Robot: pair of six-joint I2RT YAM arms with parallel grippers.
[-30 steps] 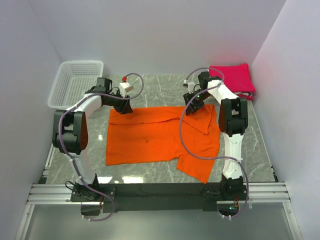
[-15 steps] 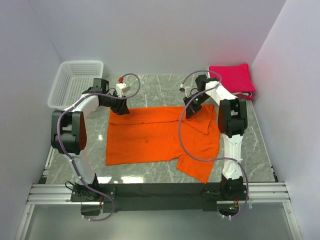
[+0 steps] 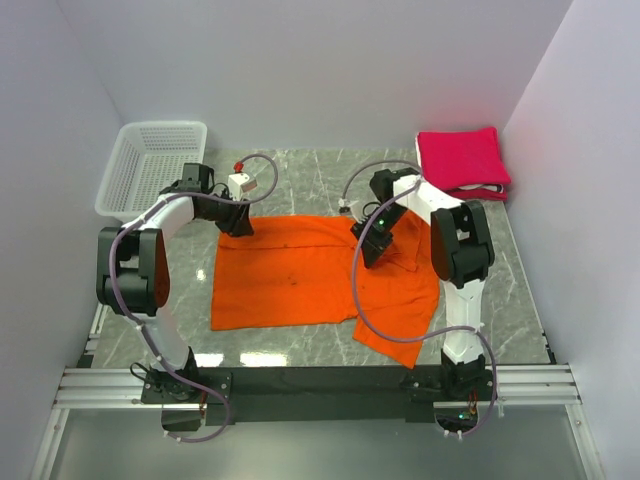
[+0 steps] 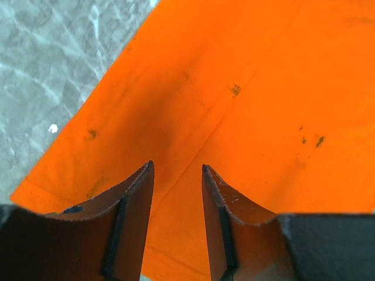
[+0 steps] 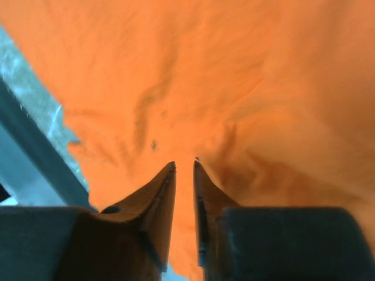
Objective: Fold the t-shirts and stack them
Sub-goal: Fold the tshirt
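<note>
The orange t-shirt (image 3: 290, 275) lies spread on the marble table, its right part rumpled and folded over. My left gripper (image 3: 238, 225) hangs over the shirt's far left corner. In the left wrist view its jaws (image 4: 176, 170) stand apart over flat orange cloth (image 4: 263, 88), holding nothing. My right gripper (image 3: 366, 250) is over the shirt, right of the middle. Its jaws (image 5: 184, 164) stand nearly together, with bunched orange cloth (image 5: 234, 70) below them. A folded crimson-pink t-shirt stack (image 3: 462, 160), with a white layer showing at its near edge, rests at the far right corner.
A white mesh basket (image 3: 150, 165) stands at the far left corner. Bare marble table (image 3: 310, 175) runs behind the shirt, and a dark rail (image 3: 320, 380) with both arm bases lines the near edge. White walls close in on three sides.
My right gripper moved left and nearer over the shirt, its jaws now closer together. The left gripper shifted slightly left; its jaws stayed apart.
</note>
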